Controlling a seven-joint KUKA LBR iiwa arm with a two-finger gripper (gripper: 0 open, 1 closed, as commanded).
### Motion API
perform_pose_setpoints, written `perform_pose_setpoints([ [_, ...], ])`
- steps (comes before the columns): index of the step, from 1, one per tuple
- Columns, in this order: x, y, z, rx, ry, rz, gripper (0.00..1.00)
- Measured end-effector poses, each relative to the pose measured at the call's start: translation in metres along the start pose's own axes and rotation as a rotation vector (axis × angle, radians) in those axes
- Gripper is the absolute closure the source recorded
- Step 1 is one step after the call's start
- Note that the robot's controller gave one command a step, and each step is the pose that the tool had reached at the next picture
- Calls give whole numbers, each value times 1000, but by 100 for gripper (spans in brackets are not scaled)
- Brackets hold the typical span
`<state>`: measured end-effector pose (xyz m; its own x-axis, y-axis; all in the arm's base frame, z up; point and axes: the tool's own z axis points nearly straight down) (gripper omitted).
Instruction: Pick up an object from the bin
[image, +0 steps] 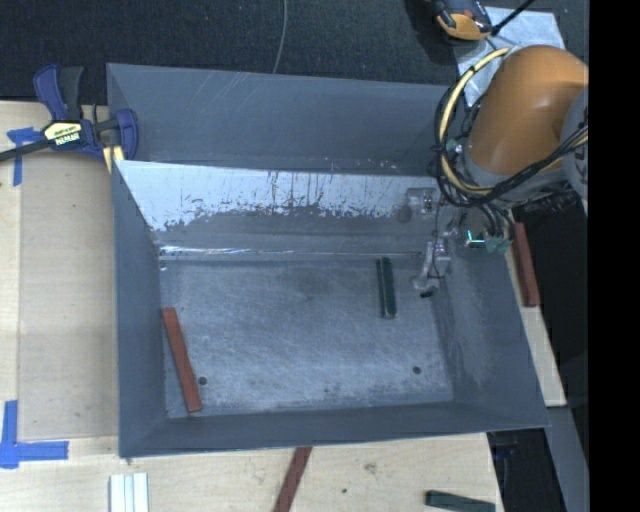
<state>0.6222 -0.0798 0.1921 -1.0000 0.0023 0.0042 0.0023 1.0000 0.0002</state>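
My gripper (432, 268) hangs low over the right part of the bin floor, close to the right wall. Just to its left, a short way apart from it, lies a dark green stick (385, 288), pointing from the back of the bin towards the front. A reddish-brown stick (182, 360) lies flat along the foot of the left wall, far from the gripper.
The arm, with its orange cover and cables, comes in over the bin's right rim. The sloped back and right walls stand close to the gripper. Two small dark specks (203, 381) (418, 371) sit on the floor near the front.
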Motion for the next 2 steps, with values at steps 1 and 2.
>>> perform_pose_setpoints([
  [1,-2,0,-5,1,-8,-1,0],
  [2,-1,-10,34,2,-14,-73,0],
])
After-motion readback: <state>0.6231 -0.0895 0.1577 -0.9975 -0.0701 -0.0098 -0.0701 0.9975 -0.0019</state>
